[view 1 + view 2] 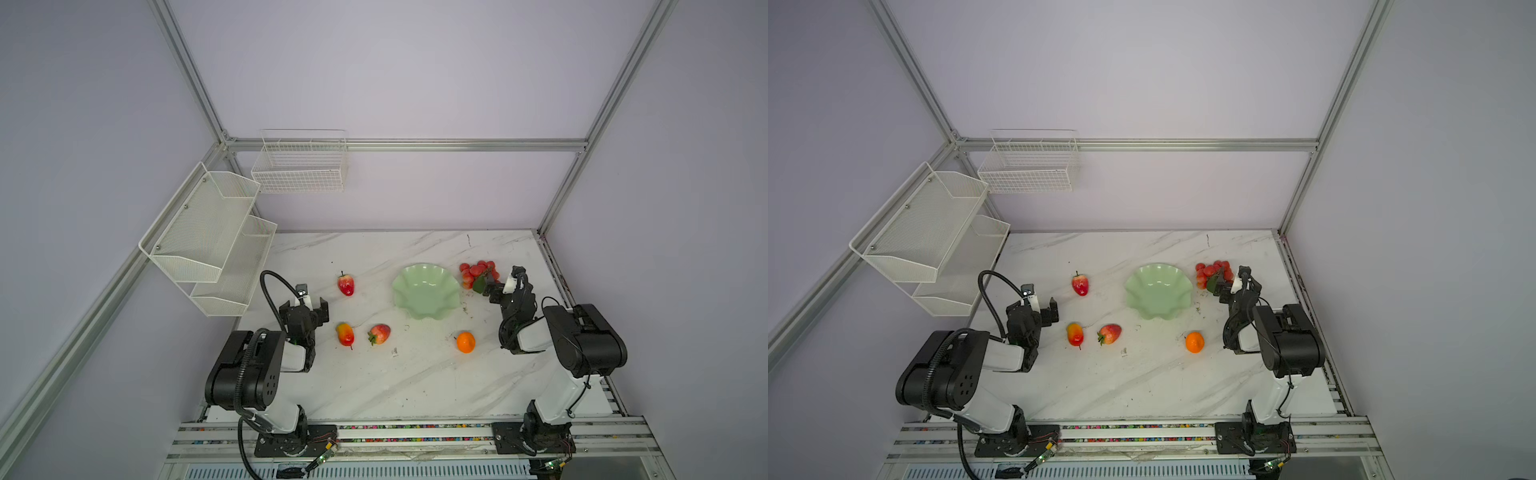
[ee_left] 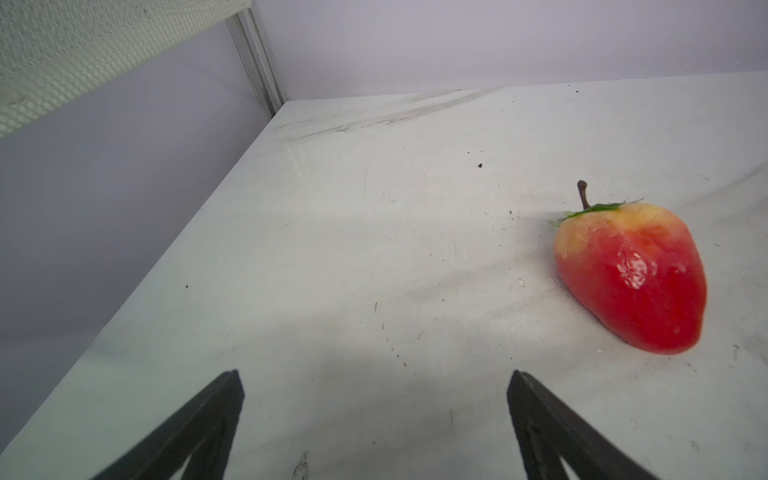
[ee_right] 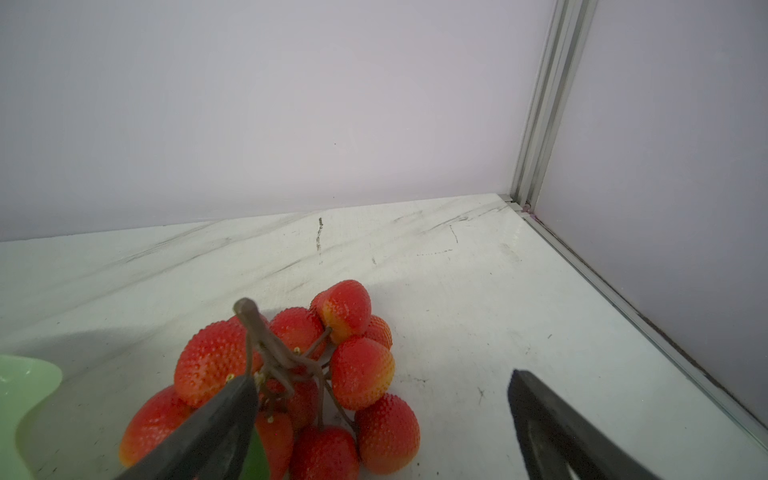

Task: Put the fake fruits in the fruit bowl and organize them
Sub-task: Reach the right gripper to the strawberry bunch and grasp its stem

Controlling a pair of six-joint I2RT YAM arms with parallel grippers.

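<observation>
**five fruits on the table, bowl empty, both grippers open**

at the far left, two-tier white mesh shelves (image 1: 208, 237) hang on the side wall, and a wire basket (image 1: 299, 166) hangs on the back wall. both are off the marble-patterned table (image 1: 415, 382).

the left gripper (image 2: 375, 374) sits low over the left part of the table. its jaws are spread wide with only bare table between them. just to its right lies the far strawberry (image 1: 345, 285), on its side with the stem pointing to the back wall. the left wrist view shows it outside the gap between the jaws.

nearer the front edge lie the red-yellow oblong fruit (image 1: 345, 334) and, close beside it on the right, the near strawberry (image 1: 379, 333). the two are apart.

right of centre stands the fruit bowl (image 1: 426, 291), pale green with a wavy rim and nothing in it. the orange (image 1: 466, 342) rests on the table in front of the bowl's right side, clear of the rim.

the red cluster (image 1: 478, 272), with its green leaf (image 1: 480, 284), lies just beside the bowl's right rim. the right gripper (image 1: 503, 281) is at the cluster, also wide open and gripping nothing. in the right wrist view one finger (image 3: 208, 432) crosses in front of the cluster's near berries, and the other stands over bare table. i cannot tell whether that finger touches the fruit.
</observation>
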